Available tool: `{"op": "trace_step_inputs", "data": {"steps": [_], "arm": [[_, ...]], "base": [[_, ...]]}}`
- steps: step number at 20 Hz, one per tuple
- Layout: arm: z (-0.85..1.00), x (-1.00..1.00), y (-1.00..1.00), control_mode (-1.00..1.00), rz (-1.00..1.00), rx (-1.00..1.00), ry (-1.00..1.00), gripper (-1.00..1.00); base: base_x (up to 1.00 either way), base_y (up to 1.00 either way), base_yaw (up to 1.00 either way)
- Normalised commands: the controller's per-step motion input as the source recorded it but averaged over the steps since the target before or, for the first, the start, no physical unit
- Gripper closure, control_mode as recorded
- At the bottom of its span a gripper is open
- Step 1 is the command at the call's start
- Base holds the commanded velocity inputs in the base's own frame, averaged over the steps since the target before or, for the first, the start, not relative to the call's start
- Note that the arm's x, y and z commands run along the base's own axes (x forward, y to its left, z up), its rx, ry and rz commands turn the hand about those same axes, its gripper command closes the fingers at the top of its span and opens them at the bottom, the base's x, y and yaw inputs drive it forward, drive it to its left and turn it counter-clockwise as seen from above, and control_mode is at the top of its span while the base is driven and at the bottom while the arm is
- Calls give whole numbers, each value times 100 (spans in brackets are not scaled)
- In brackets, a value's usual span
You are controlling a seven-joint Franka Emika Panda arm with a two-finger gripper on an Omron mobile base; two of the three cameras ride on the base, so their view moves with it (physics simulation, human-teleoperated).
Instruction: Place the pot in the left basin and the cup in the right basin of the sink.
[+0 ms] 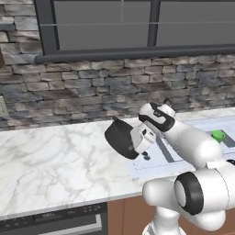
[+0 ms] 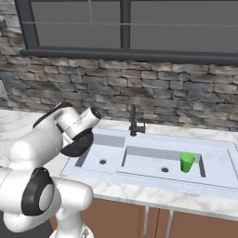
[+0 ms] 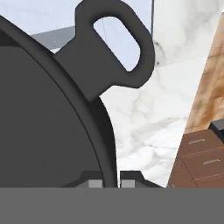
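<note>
Claw (image 3: pixel 111 180) clamps pot (image 1: pixel 120 137) rim; fingertips mostly hidden.

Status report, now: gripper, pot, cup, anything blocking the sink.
Gripper shut on the pot rim, pot held tilted above the counter. Cup upright in the right basin. Left basin unobstructed.

Even flat rendered light, soft faint shadows, no glare, slightly low-resolution
</note>
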Motion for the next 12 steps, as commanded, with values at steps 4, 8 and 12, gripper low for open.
{"op": "trace_step_inputs", "data": {"steps": [4, 8, 12], "arm": [[0, 1, -35, -100, 3, 12, 14, 100], [-1, 5, -44, -100, 6, 3, 2, 100], [-3, -5, -36, -100, 4, 0, 0, 100]], "base": [[0, 0, 0], [0, 0, 0], [0, 0, 0]]}}
